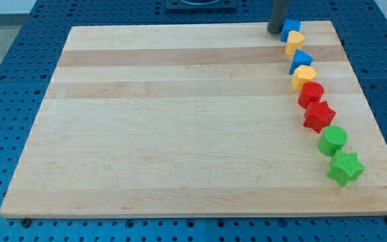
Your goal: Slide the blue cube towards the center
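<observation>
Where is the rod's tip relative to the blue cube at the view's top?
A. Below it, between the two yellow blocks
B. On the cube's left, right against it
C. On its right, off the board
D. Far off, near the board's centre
B: my tip stands at the board's top edge, just left of the blue cube, apparently touching it, at the head of the block column.

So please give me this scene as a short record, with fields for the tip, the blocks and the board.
tip: my tip at the board's top edge, just left of the blue cube
column, top to bottom: blue cube, yellow block, second blue block, yellow hexagonal block, red cylinder, red star, green cylinder, green star
column place: right side of the wooden board
task state: blue cube not yet near centre
</observation>
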Controlling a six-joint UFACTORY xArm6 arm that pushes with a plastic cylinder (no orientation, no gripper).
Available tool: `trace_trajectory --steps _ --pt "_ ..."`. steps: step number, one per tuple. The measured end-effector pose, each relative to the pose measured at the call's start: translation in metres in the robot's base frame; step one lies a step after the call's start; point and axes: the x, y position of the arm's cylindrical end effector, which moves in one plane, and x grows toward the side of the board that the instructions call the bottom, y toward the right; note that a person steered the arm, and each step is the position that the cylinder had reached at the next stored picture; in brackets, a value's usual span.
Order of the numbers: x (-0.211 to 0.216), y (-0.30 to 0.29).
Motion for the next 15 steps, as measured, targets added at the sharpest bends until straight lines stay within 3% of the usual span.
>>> trace_trajectory --steps 4,8,11,15 --pt "-0.025 -0.002" --pt "-0.025 0.052" --pt "0.010 0.044" --pt "0.043 -0.020"
